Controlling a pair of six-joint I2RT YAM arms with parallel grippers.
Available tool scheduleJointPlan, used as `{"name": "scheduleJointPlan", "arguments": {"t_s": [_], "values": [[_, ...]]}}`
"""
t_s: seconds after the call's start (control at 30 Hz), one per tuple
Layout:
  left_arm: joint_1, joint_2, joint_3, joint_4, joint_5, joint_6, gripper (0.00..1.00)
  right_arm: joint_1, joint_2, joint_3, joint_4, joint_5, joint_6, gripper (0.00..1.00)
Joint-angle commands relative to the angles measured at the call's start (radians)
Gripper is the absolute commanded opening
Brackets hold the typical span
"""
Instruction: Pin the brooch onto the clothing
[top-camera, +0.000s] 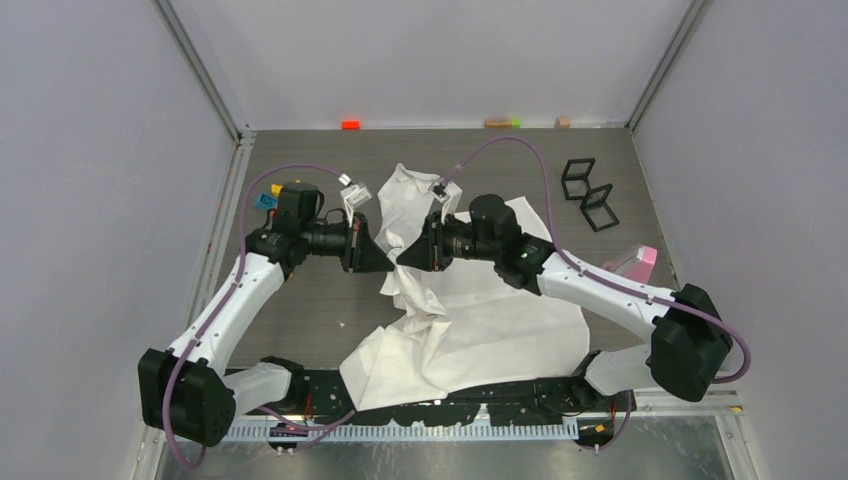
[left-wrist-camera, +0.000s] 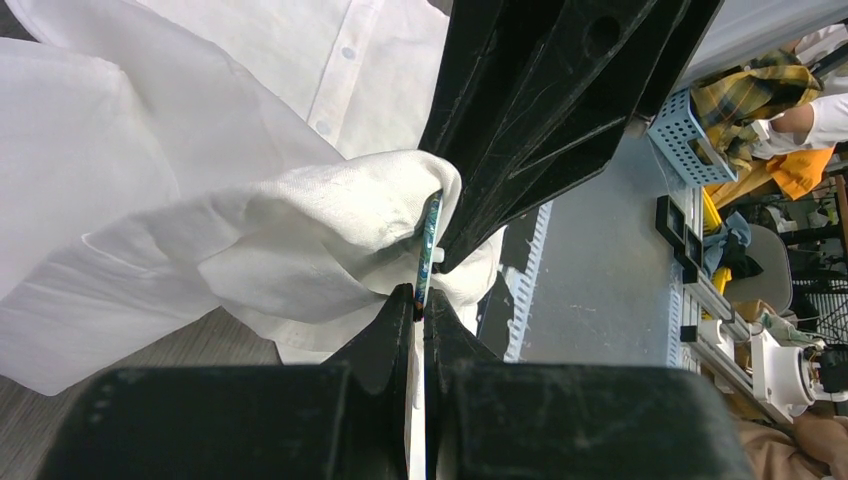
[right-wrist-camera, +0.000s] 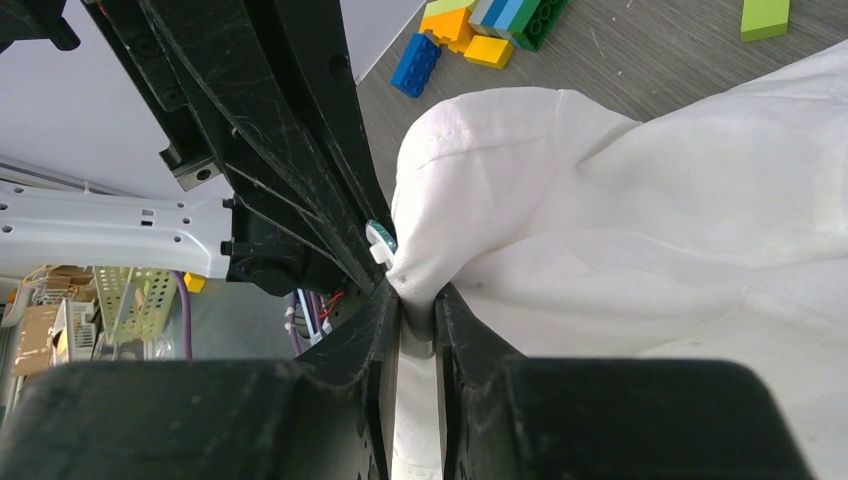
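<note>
The clothing (top-camera: 480, 320) is a white shirt, crumpled on the table, with a fold lifted between the two arms. My left gripper (top-camera: 385, 258) (left-wrist-camera: 420, 300) is shut on the brooch (left-wrist-camera: 428, 250), a thin disc seen edge-on with a teal and blue face, pressed against the raised fold (left-wrist-camera: 300, 230). My right gripper (top-camera: 405, 255) (right-wrist-camera: 417, 300) is shut on that fold of the shirt (right-wrist-camera: 620, 220), tip to tip with the left one. The brooch (right-wrist-camera: 380, 236) shows as a small teal and white piece beside the pinched cloth.
Two black wire cube frames (top-camera: 590, 192) stand at the back right, with a pink object (top-camera: 635, 262) near the right wall. Small coloured blocks (top-camera: 350, 125) lie along the back wall. Toy bricks (right-wrist-camera: 470, 25) lie on the table beyond the shirt.
</note>
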Motion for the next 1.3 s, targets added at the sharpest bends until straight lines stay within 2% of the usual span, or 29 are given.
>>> {"name": "scheduleJointPlan", "arguments": {"t_s": [0.0, 0.6, 0.9, 1.27], "values": [[-0.004, -0.017, 0.017, -0.044, 0.101, -0.03, 0.0, -0.033, -0.04, -0.014, 0.1, 0.214, -0.004, 0.01], [0.025, -0.017, 0.005, -0.01, 0.093, -0.062, 0.0, -0.033, -0.064, -0.06, 0.151, 0.258, -0.01, 0.01], [0.025, -0.017, 0.012, -0.04, 0.028, -0.047, 0.0, -0.034, -0.083, -0.069, 0.143, 0.287, -0.003, 0.01], [0.057, 0.011, 0.026, -0.083, -0.081, -0.048, 0.0, -0.034, -0.15, -0.068, 0.085, 0.303, -0.034, 0.27]]}}
